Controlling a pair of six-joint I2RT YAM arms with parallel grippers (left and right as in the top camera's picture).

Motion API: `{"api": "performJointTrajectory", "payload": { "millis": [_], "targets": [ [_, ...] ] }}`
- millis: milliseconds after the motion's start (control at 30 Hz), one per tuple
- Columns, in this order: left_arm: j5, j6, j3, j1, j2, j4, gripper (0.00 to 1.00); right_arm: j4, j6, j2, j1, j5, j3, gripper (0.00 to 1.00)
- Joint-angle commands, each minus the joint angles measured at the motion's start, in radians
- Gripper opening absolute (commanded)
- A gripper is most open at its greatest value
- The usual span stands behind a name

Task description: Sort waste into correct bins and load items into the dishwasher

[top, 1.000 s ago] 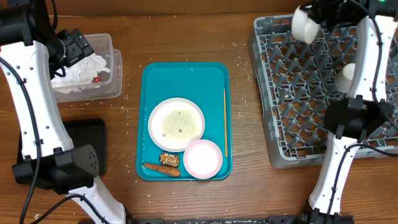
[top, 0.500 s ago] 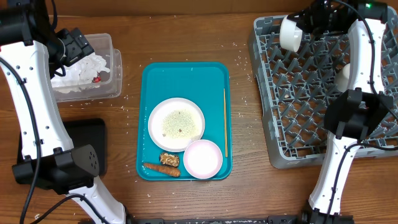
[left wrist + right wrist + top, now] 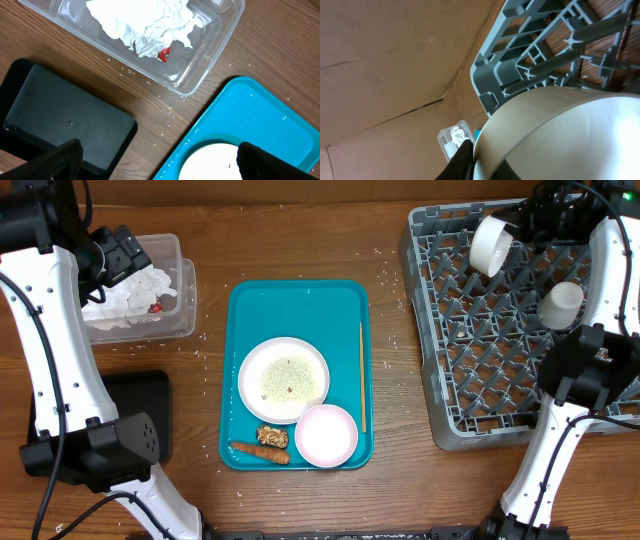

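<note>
**A:** From above, where is the bowl being carried?

**B:** The right gripper is clamped on a white bowl. It is held on edge over the far-left corner of the grey dish rack, with its long axis slanting from far-right to near-left. One cup sits among the pegs.

**A:** And the teal tray?

**B:** It holds one plate speckled with rice and one pink bowl, mouth up. One carrot piece lies along the near edge, with one brown chunk just beside it. One thin stick runs far-to-near along the right side.

**A:** What does the left wrist view show?

**B:** The left gripper has its fingers spread wide with nothing between them. Beneath it, the clear tub holds crumpled tissue and a red wrapper. The black tray lies near it, and loose rice grains are scattered on the table between them.

**A:** And the right wrist view?

**B:** The white bowl's curved wall fills the lower right of the view, with two dark fingers gripping it, one on each side. The rack's corner is behind. I cannot tell which way the bowl's mouth faces.
</note>
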Motion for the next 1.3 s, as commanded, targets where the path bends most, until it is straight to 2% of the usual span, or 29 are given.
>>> {"api": "performJointTrajectory", "payload": {
  "millis": [0, 100, 267, 533, 700, 800, 933, 1067, 1267],
  "targets": [
    [-0.008, 0.016, 0.002, 0.004, -0.006, -0.005, 1.0, -0.008, -0.008, -0.01, -0.029, 0.059, 0.014, 0.1],
    [-0.008, 0.016, 0.002, 0.004, -0.006, -0.004, 1.0, -0.021, -0.008, -0.012, -0.042, 0.038, 0.035, 0.09],
    [-0.008, 0.016, 0.002, 0.004, -0.006, -0.004, 1.0, 0.039, 0.005, -0.02, -0.047, -0.135, 0.04, 0.08],
    [-0.008, 0.016, 0.002, 0.005, -0.006, -0.011, 1.0, -0.049, 0.011, -0.021, -0.047, -0.042, 0.04, 0.08],
    [-0.005, 0.015, 0.002, 0.004, -0.006, -0.009, 1.0, 0.029, 0.013, -0.021, -0.039, -0.242, 0.04, 0.07],
    [-0.005, 0.015, 0.002, 0.004, -0.006, -0.008, 1.0, 0.021, 0.011, -0.021, -0.024, -0.287, 0.04, 0.07],
    [-0.005, 0.016, 0.002, 0.004, -0.006, -0.01, 1.0, -0.044, -0.045, -0.021, -0.002, -0.262, 0.037, 0.08],
    [-0.005, 0.016, 0.002, 0.004, -0.006, -0.018, 1.0, -0.136, -0.061, -0.021, 0.0, -0.109, 0.037, 0.08],
    [-0.005, 0.016, 0.002, 0.004, -0.006, -0.023, 1.0, -0.148, -0.08, -0.02, -0.026, -0.082, 0.036, 0.09]
  ]
}}
